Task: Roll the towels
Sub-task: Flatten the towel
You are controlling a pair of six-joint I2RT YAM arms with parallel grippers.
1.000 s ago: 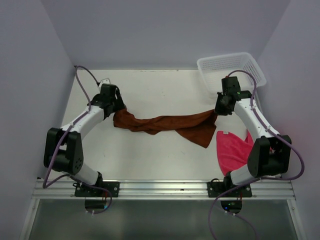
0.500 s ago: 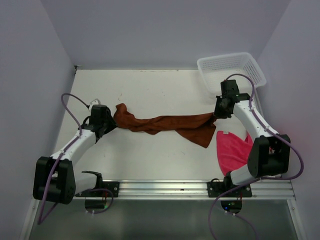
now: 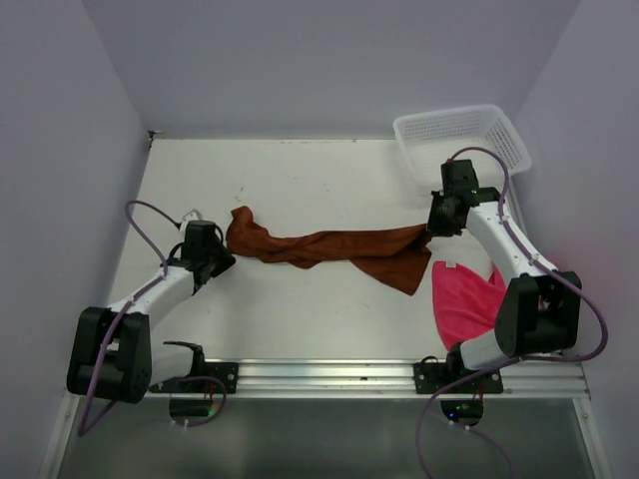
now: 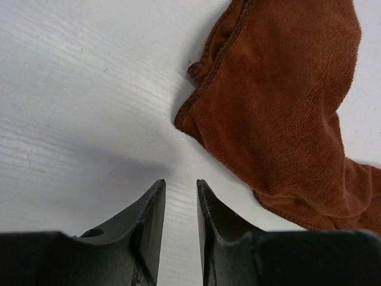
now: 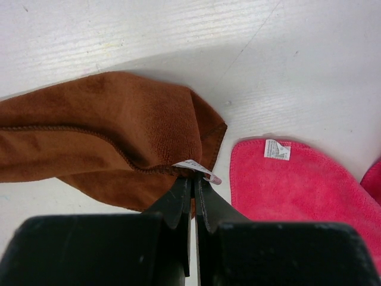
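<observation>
One rust-brown towel [image 3: 329,247], one pink towel [image 3: 461,301], one white mesh basket [image 3: 461,135].

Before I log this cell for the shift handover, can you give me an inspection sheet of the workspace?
Surface: white table, faint marks.
Job's things: brown towel stretched out, unrolled, bunched; pink towel flat beside right arm, unrolled.
Clutter: white basket at far right corner.
Grippers: left gripper fingers slightly apart, empty, short of brown towel; right gripper shut on brown towel's corner by its label.
Cables: purple cables looped along both arms.
Surroundings: pale walls on three sides; metal rail at near edge.
</observation>
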